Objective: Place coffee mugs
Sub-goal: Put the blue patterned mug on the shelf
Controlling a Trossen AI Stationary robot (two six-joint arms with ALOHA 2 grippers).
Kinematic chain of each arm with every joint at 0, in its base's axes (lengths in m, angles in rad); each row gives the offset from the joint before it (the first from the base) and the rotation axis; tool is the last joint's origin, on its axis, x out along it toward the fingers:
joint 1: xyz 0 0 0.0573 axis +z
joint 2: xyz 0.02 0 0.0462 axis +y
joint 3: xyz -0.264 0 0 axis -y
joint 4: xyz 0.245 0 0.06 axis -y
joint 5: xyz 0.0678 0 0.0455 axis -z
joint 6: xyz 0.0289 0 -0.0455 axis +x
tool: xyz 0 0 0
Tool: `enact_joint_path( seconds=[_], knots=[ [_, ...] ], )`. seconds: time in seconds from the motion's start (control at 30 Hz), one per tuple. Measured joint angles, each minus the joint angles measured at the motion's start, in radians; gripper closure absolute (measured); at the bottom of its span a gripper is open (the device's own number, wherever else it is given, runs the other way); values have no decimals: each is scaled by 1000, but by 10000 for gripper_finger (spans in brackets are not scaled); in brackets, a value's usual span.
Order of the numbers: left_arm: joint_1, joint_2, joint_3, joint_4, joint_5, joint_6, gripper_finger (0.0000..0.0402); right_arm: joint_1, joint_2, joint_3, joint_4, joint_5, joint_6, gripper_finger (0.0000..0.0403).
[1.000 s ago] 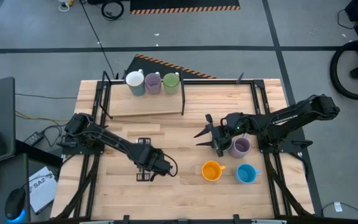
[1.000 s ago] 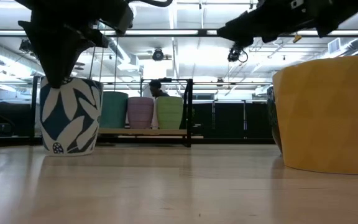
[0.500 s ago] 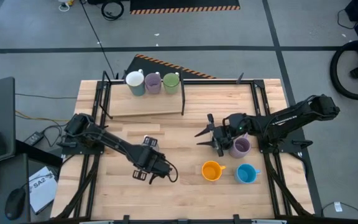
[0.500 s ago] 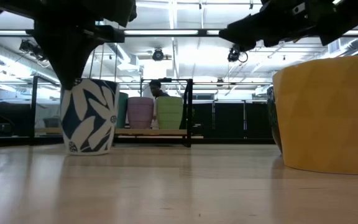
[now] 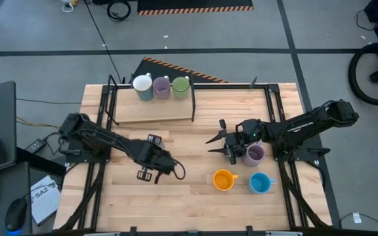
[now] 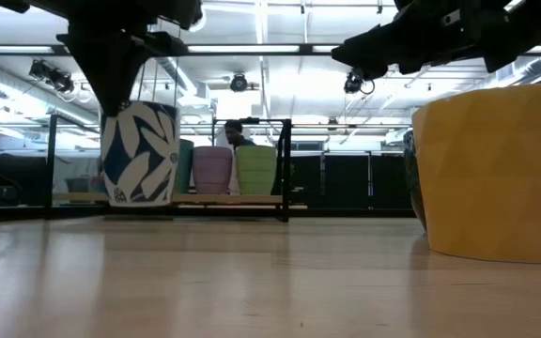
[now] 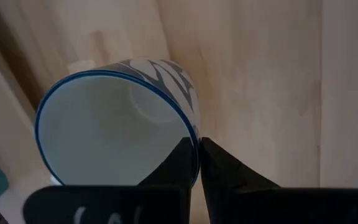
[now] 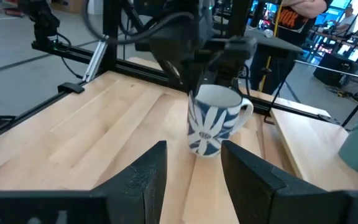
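A white mug with a blue leaf pattern [image 6: 140, 153] hangs under my left gripper [image 7: 196, 149], which is shut on it left of the table's middle [image 5: 155, 160]; in the high view the gripper hides most of the mug. My right gripper [image 8: 191, 165] stands open at the middle right [image 5: 219, 141], level, pointing at that mug [image 8: 213, 127], nothing between its fingers. A lilac mug [image 5: 254, 155], an orange mug [image 5: 224, 179] and a blue mug [image 5: 260, 183] stand on their bases near it. My left gripper has the patterned mug by its rim [image 7: 193, 138], one finger inside the cup and one outside. The fingers come from above, pointing down. The mug hangs below them, clear of the table and a little tilted, its handle [image 8: 245, 111] away from the held side.
A wooden board [image 5: 153, 111] at the far left carries a pale mug [image 5: 142, 86], a lilac mug [image 5: 161, 87] and a green mug [image 5: 180, 86] in a row. Black frame rails [image 5: 110, 98] run along the table's sides. Bare wood lies between the arms.
My left gripper has risen and rolled at the wrist, lifting the patterned mug off the table, where it stood a second ago. The mug has also drifted a little toward the far edge and now hangs slightly tilted.
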Motion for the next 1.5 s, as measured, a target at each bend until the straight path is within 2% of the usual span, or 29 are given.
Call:
enact_joint_path(
  seconds=[0.27, 0.63, 1.0, 1.3, 1.5],
  knots=[
    [34, -115, -173, 145, -5, -6, 375, -1, 29, 0, 33, 0, 2, 245],
    [94, -211, -319, 202, 18, 3, 375, -21, 54, 0, 44, -1, 1, 245],
    [143, -248, -348, 222, 49, -27, 374, -18, 66, 1, 42, -1, 14, 245],
    [188, -248, -347, 317, 83, -156, 374, -18, 66, 0, 42, -1, 26, 245],
    [212, -248, -346, 320, 129, -198, 373, -18, 66, 1, 42, -1, 27, 245]
  ],
)
